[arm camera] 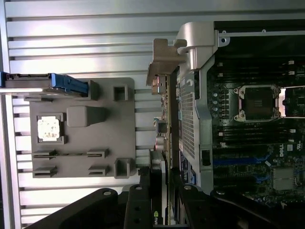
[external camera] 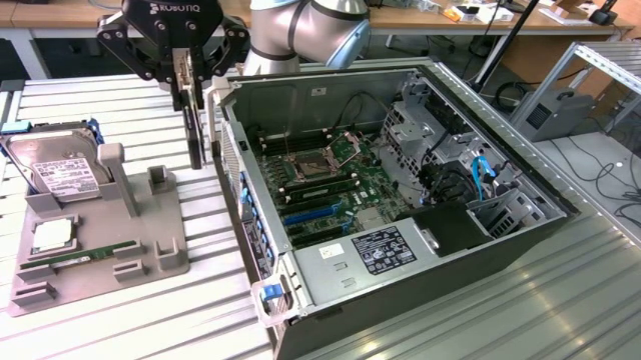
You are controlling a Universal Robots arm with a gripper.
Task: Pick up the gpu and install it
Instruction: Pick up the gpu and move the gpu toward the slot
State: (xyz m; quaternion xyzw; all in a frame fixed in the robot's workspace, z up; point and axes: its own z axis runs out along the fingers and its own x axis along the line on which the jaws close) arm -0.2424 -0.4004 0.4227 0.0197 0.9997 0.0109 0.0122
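Note:
The gpu (external camera: 195,131) hangs on edge, a thin dark card pointing down, in the air between the grey holder and the open computer case. My gripper (external camera: 186,75) is shut on its upper end. In the wrist view the gpu (arm camera: 164,119) runs edge-on away from my gripper (arm camera: 161,200), its silver end bracket (arm camera: 161,62) at the far end, right beside the case's perforated rear wall (arm camera: 187,119). The card is outside the case, above the table. The motherboard (external camera: 320,176) lies exposed inside the case.
On the exterior view's left, a grey holder (external camera: 150,225) carries a silver hard drive (external camera: 55,172), a CPU (external camera: 52,236) and a RAM stick (external camera: 75,259). The open case (external camera: 501,225) holds cables and drive cages. The table top is slatted metal (external camera: 150,322).

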